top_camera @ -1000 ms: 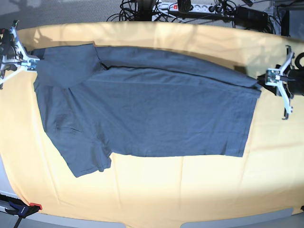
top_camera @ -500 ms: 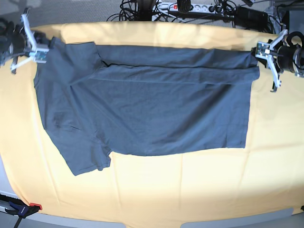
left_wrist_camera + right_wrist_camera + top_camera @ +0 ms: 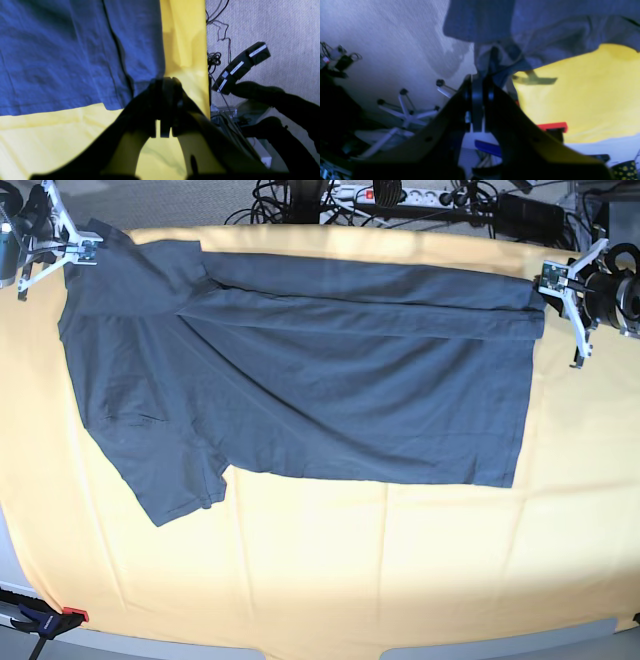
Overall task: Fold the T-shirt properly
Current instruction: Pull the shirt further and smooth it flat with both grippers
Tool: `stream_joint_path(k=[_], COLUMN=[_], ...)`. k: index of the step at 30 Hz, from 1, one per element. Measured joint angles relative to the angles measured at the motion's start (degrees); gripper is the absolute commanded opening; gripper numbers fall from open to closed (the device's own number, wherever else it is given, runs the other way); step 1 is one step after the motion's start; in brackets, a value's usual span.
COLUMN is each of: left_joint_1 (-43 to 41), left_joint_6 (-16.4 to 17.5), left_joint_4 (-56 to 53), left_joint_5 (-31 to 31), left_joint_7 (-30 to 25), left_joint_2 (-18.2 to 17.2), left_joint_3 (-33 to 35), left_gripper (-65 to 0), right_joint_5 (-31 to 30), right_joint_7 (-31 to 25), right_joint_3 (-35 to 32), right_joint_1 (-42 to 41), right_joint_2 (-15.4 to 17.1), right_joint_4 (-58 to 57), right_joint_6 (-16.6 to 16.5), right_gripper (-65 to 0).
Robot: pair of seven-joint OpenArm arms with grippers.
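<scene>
We see the T-shirt spread across the yellow desk, a far strip folded over. Our left end effector is clamped tight on its far hem corner; our right end effector pinches the opposite far corner, fabric bunched between closed tips.

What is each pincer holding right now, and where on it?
Both grip the T-shirt: left pincer its far hem corner, right pincer the far shoulder-end corner.
</scene>
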State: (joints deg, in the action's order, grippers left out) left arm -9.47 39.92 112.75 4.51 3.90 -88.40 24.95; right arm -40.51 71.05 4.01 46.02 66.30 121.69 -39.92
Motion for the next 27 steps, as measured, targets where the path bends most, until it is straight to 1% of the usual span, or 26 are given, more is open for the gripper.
stream_joint_path(k=[5, 9, 12, 13, 20, 27], left_joint_1=[0.1, 2.4, 3.3, 2.9, -2.9, -3.5], left_joint_6=[0.0, 0.0, 0.0, 0.0, 0.0, 0.0], left_joint_4=[-2.9, -3.9, -4.2, -4.0, -1.4, -0.3], left_joint_5=[0.0, 0.3, 3.6, 4.4, 4.1, 4.2], left_joint_7=[-0.5, -1.2, -1.4, -1.4, -1.3, -1.2], left_joint_2=[0.0, 0.0, 0.0, 0.0, -0.1, 0.0], left_joint_3=[0.0, 0.0, 0.0, 0.0, 0.0, 0.0], left_gripper=[-65.0, -65.0, -65.0, -65.0, -65.0, -65.0], right_joint_5=[0.0, 0.0, 0.0, 0.0, 0.0, -0.4], right_joint_7=[-0.2, -0.6, -0.9, -1.0, -1.2, -1.2], right_joint_3=[0.0, 0.0, 0.0, 0.0, 0.0, 0.0], right_joint_1=[0.0, 0.0, 0.0, 0.0, 0.0, 0.0], right_joint_2=[2.1, 2.2, 2.2, 2.2, 2.2, 2.2], right_joint_4=[0.0, 0.0, 0.0, 0.0, 0.0, 0.0], right_joint_6=[0.0, 0.0, 0.0, 0.0, 0.0, 0.0], right_gripper=[-65.0, -65.0, -65.0, -65.0, -65.0, -65.0])
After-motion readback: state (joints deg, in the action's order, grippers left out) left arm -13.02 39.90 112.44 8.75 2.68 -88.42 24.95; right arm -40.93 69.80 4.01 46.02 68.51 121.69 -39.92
